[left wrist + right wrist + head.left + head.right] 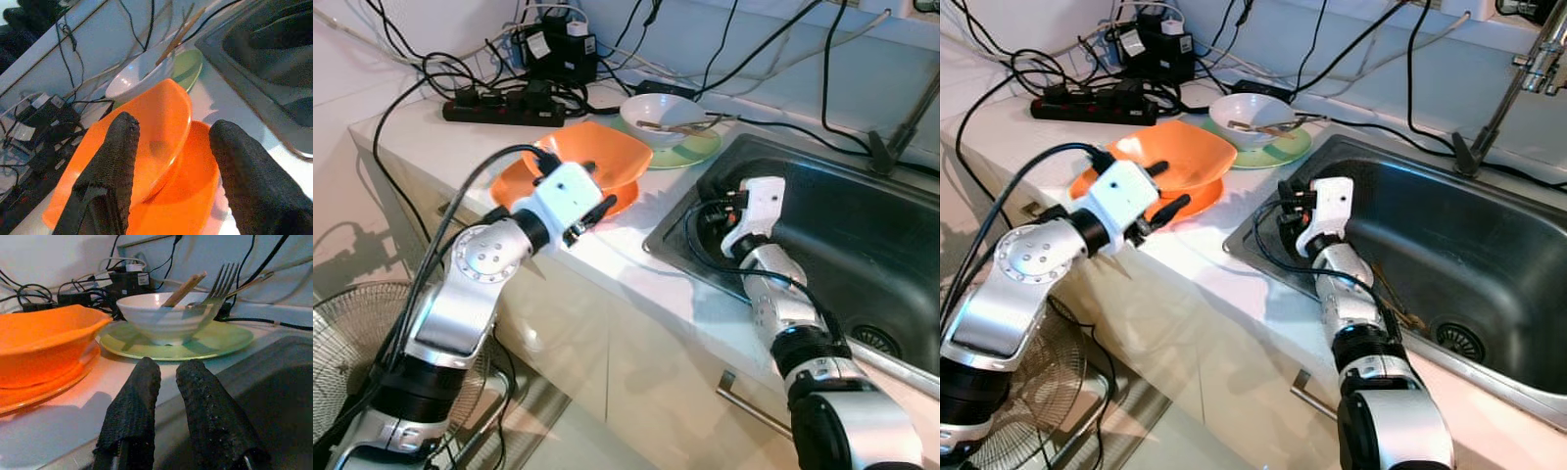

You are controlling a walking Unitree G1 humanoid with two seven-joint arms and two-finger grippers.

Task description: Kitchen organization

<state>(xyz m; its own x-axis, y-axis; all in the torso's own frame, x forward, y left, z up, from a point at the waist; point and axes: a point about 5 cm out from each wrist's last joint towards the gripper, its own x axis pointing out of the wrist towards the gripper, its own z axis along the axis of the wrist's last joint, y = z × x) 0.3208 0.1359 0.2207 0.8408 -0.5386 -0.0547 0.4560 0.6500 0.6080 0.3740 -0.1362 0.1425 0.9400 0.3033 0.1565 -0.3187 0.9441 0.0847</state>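
Note:
An orange bowl (592,152) rests in an orange plate (512,183) on the white counter. My left gripper (595,191) is open at the bowl's near rim, one finger above the rim and one below by the plate; the left wrist view shows the bowl (161,127) between the fingers. Behind stands a white bowl (656,116) with chopsticks and a fork (222,281) in it, on a green plate (697,152). My right gripper (168,369) is shut and empty, just above the sink (862,225) at its left rim, pointing toward the green plate (195,345).
A black power strip (499,111) and tangled cables lie at the counter's back. A faucet (1508,98) rises behind the sink; chopsticks (1396,299) lie near its drain. A floor fan (342,333) stands low on the left, beside cabinet fronts with a handle (754,406).

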